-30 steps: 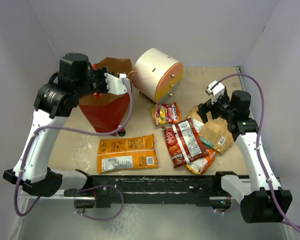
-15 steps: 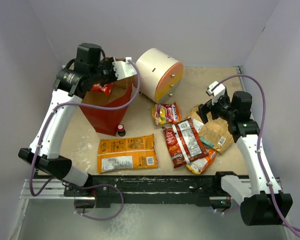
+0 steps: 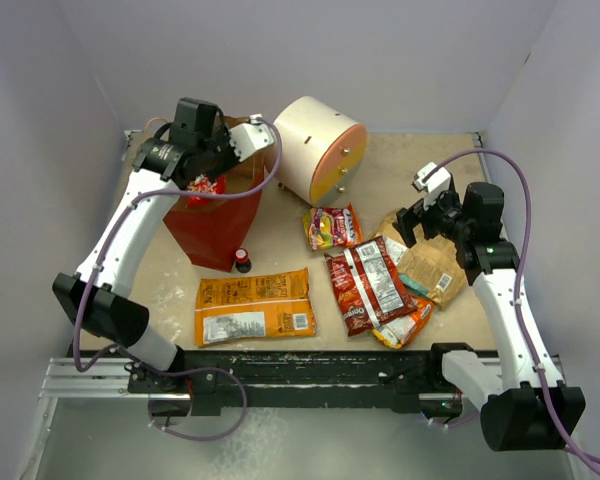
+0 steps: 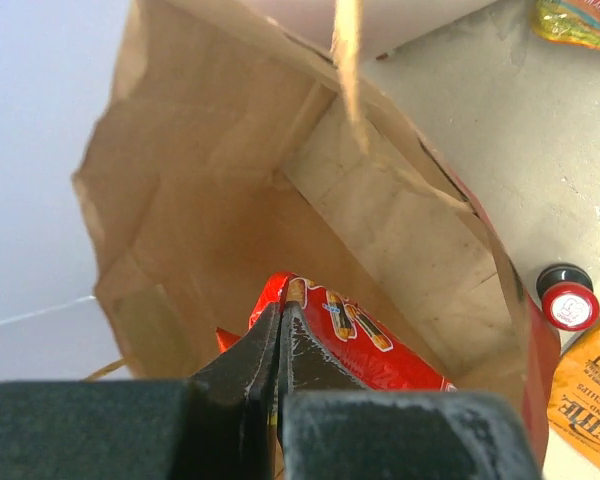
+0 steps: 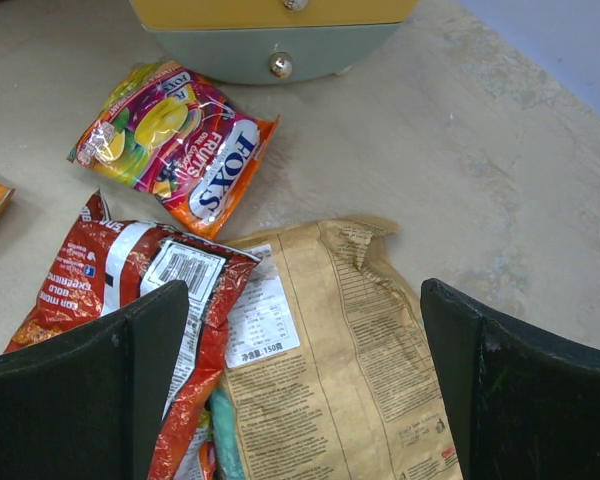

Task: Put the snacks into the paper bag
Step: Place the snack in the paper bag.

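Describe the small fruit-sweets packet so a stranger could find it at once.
Find the cream drawer unit at the back of the table. Just in front of it lies the sweets packet. Unlike the red packet nearer the arms, it is small, pink and yellow, with fruit pictures.

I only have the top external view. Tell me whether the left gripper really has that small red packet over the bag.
Observer: Yes. The left wrist view shows the left gripper shut on the upper edge of the small red packet, and the brown inside of the paper bag shows all round it.
Operator: Now report what sits under the right gripper.
Observer: The right wrist view shows the right gripper open above the tan packet. A teal packet peeks out between that one and the dark red packet.
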